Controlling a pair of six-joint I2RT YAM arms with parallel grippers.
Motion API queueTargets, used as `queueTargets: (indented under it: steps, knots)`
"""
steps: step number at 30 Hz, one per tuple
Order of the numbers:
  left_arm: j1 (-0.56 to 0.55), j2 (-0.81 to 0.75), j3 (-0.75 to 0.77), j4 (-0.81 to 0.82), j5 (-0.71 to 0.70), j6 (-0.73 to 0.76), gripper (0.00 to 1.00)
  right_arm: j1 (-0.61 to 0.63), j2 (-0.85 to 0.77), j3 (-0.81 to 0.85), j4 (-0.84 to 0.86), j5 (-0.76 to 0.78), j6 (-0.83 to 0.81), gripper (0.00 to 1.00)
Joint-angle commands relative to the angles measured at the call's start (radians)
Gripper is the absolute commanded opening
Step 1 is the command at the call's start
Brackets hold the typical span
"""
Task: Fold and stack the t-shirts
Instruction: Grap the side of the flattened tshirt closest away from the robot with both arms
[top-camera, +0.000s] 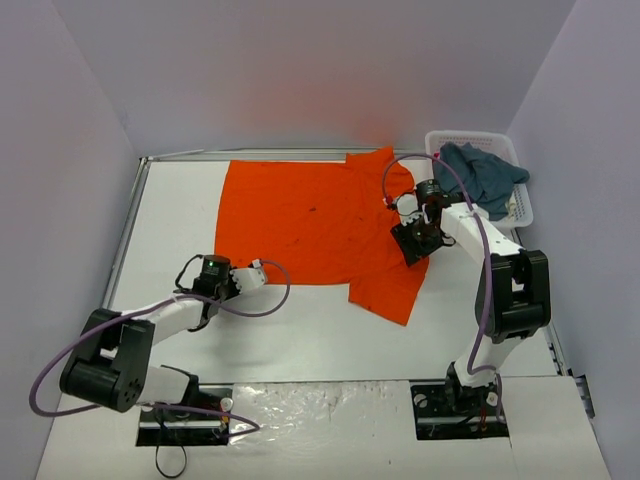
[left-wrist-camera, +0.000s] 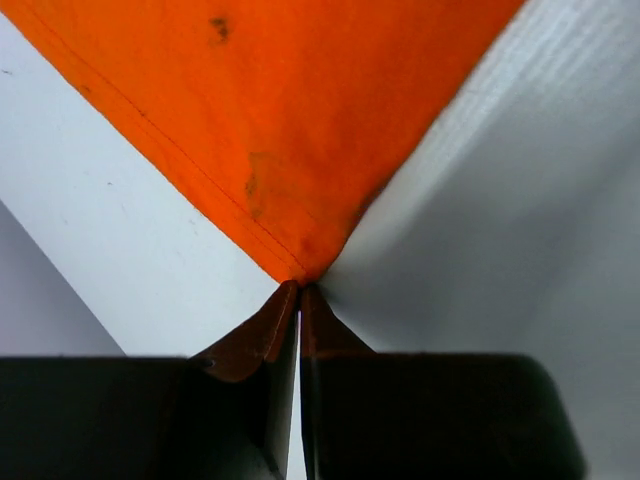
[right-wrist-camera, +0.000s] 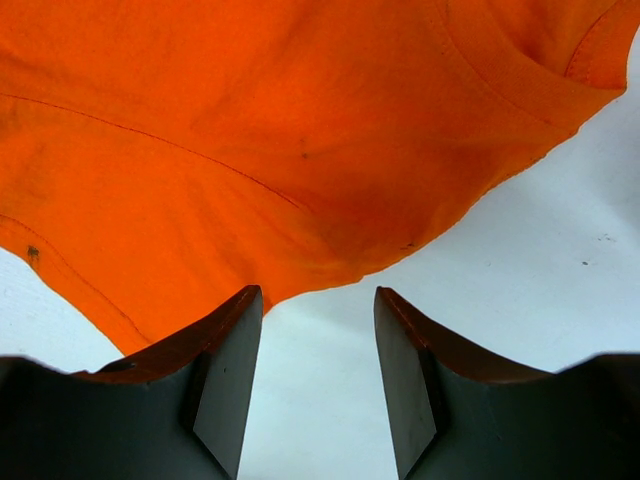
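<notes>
My left gripper (left-wrist-camera: 300, 296) pinches the orange shirt (top-camera: 300, 215) by its near hem corner, while my right gripper (right-wrist-camera: 318, 305) hangs open just short of its edge.

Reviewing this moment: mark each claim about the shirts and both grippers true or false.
1. The orange t-shirt lies spread flat on the table. True.
2. The teal t-shirt is folded on top of the orange one. False: it lies bunched in the white basket at the far right corner.
3. The left gripper is closed on the orange shirt's edge. True.
4. The right gripper is clamped on the orange shirt. False: its jaws stand open, with the shirt's edge just ahead of them.
</notes>
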Motion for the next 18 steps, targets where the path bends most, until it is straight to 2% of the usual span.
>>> queueTargets:
  steps: [1, 6, 9, 12, 14, 18]
  knots:
    - [-0.003, -0.066, 0.019, -0.153, 0.097, -0.001, 0.02, -0.009, 0.001, -0.012, -0.023, 0.019, 0.006, 0.45]
    - [0.000, -0.103, 0.106, -0.337, 0.145, -0.030, 0.02, -0.007, -0.030, -0.026, -0.039, 0.008, -0.021, 0.46]
    - [0.000, -0.084, 0.142, -0.334, 0.113, -0.041, 0.02, -0.004, -0.063, -0.035, -0.088, -0.044, -0.080, 0.46]
    - [0.001, -0.033, 0.168, -0.288, 0.018, -0.061, 0.02, 0.028, -0.113, -0.074, -0.133, -0.057, -0.138, 0.46]
    - [0.009, 0.019, 0.198, -0.279, -0.034, -0.079, 0.02, 0.060, -0.160, -0.106, -0.148, -0.020, -0.192, 0.46]
    - [0.037, 0.090, 0.261, -0.320, -0.036, -0.124, 0.02, 0.157, -0.205, -0.175, -0.209, 0.055, -0.235, 0.45]
